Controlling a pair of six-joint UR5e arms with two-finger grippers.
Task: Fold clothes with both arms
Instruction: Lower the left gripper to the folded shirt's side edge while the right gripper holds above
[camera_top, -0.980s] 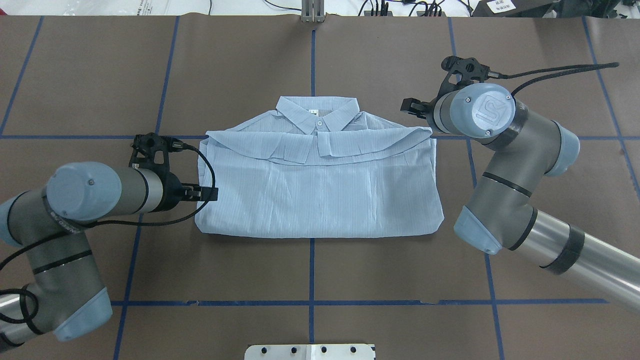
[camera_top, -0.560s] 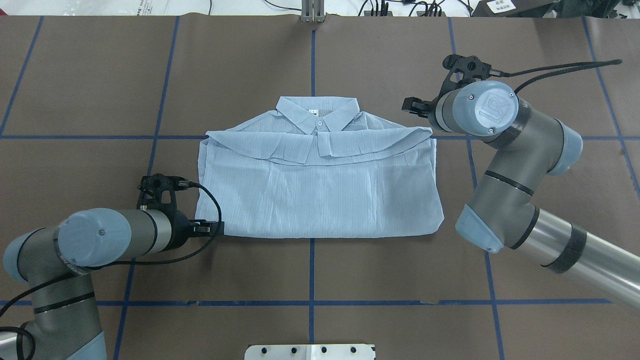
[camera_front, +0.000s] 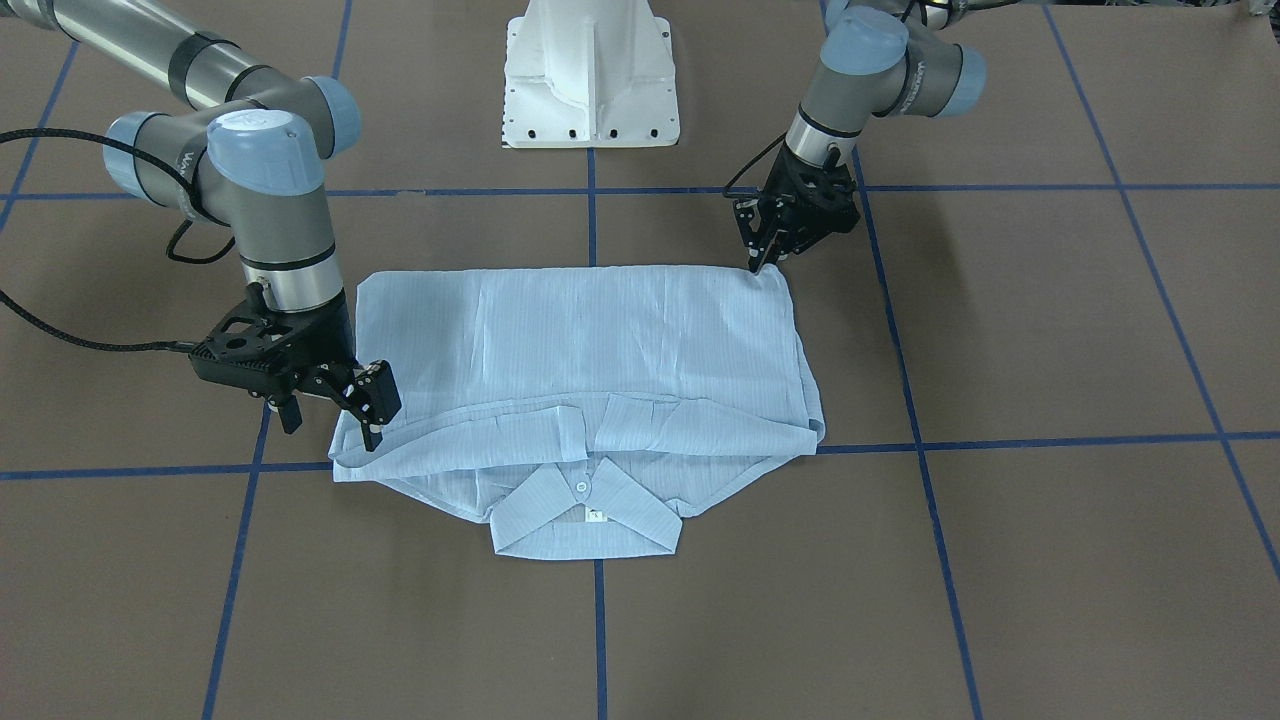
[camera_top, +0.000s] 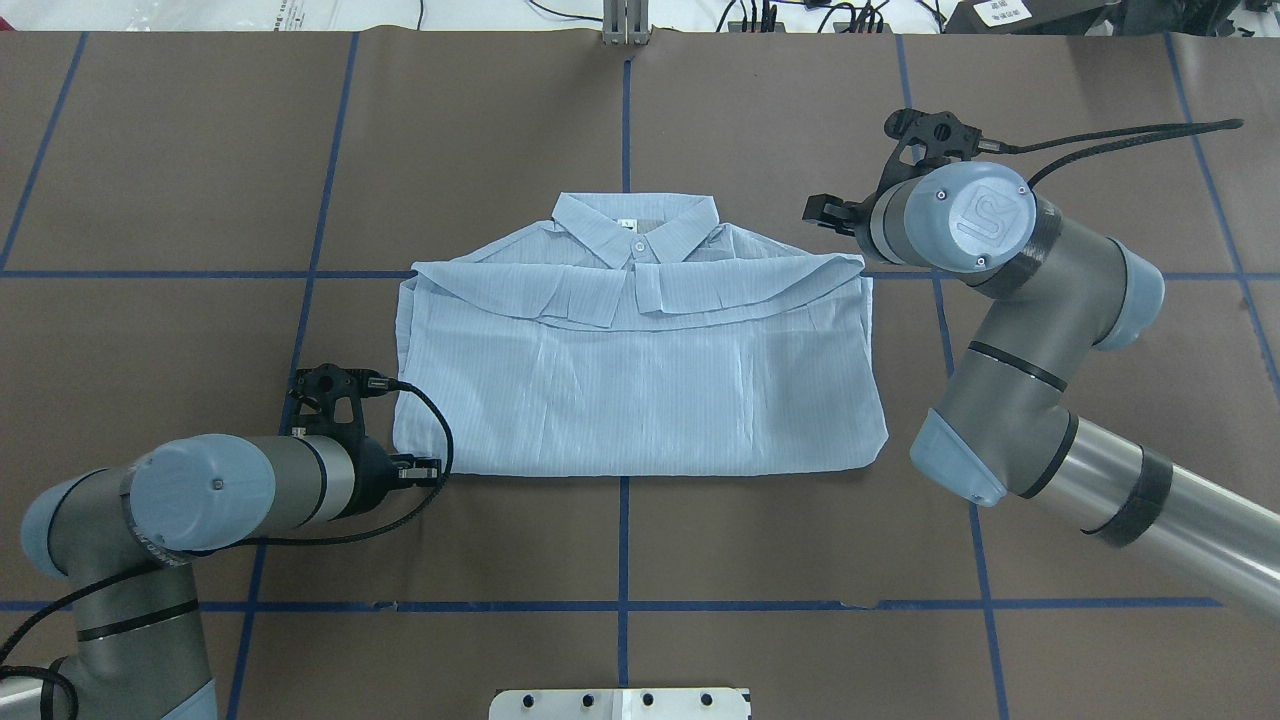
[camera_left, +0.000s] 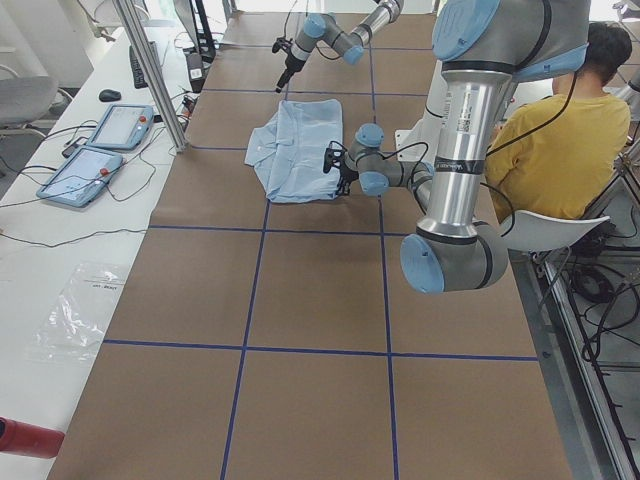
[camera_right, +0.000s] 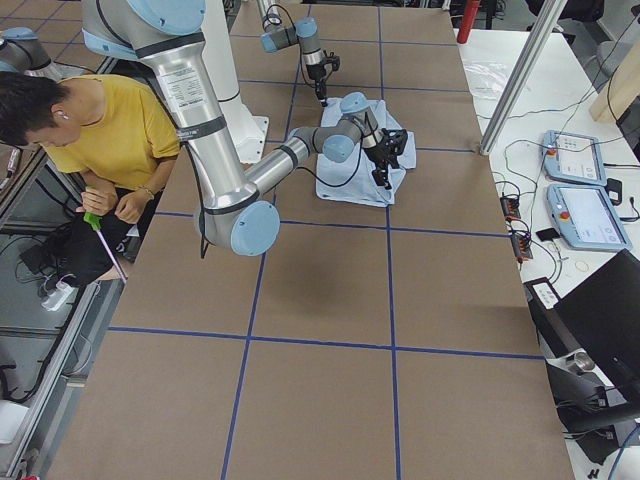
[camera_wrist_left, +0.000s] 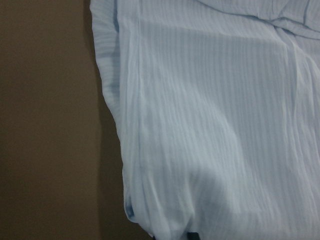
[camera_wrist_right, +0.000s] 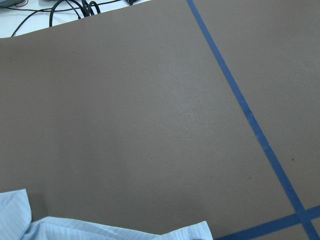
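The light-blue shirt (camera_top: 640, 380) lies folded flat mid-table, collar (camera_top: 635, 225) on the far side. My left gripper (camera_top: 428, 468) sits low at the shirt's near-left corner, also seen from the front (camera_front: 762, 262). Its jaws are nearly shut, pinching at the cloth of the corner. The left wrist view is filled by the shirt (camera_wrist_left: 210, 125) and its edge. My right gripper (camera_top: 822, 213) hangs open just off the far-right shoulder corner, above the cloth in the front view (camera_front: 378, 415). The right wrist view shows only the edge of the shirt (camera_wrist_right: 110, 229).
The brown table cover carries blue tape lines (camera_top: 624, 540). The white pedestal base (camera_front: 590, 80) stands at the robot's side. A seated person in yellow (camera_left: 560, 140) is beside the table. Tablets (camera_right: 580, 200) and cables lie on a side bench.
My left gripper has travelled along the shirt's left edge toward the robot, from mid-edge to the near-left corner. The right arm has barely moved, and the shirt has not shifted.
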